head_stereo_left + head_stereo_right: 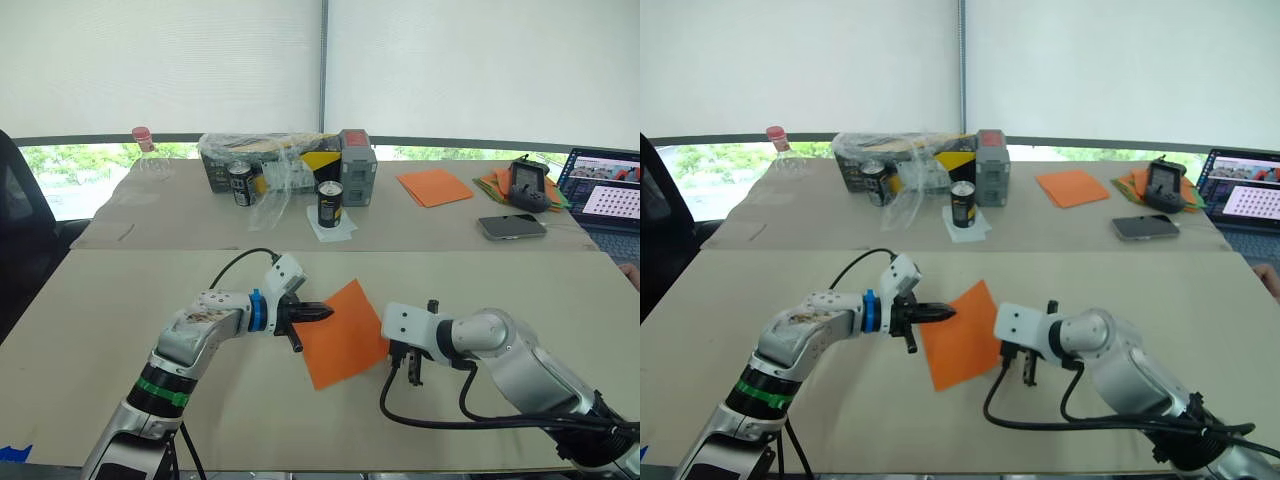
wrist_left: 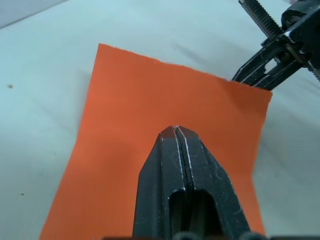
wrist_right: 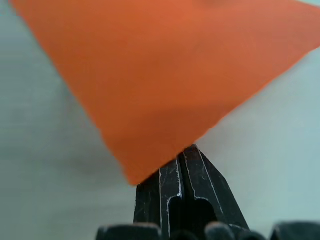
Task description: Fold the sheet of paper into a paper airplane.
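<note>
The sheet of paper [image 1: 345, 340] is a bright-orange sheet lying on the near table [image 1: 120, 330], turned like a diamond. My left gripper [image 1: 326, 312] is shut, and its tips rest over the sheet's left part; the left wrist view shows the closed tips [image 2: 176, 129] above the orange surface. At the sheet's right corner my right gripper [image 1: 416, 378] points down with its fingers shut. In the right wrist view the paper's corner [image 3: 150, 100] lies right at its closed tips [image 3: 189, 149], slightly overlapping one finger. No paper sits between either pair of fingers.
The far table holds two cans [image 1: 329, 203], a plastic-wrapped box [image 1: 260, 160], a grey box [image 1: 357, 167], a stack of orange sheets [image 1: 434, 186], an orange-and-green pile [image 1: 500, 185] under a black device, a phone [image 1: 512, 227] and a laptop [image 1: 608, 198]. A black chair [image 1: 20, 230] stands at left.
</note>
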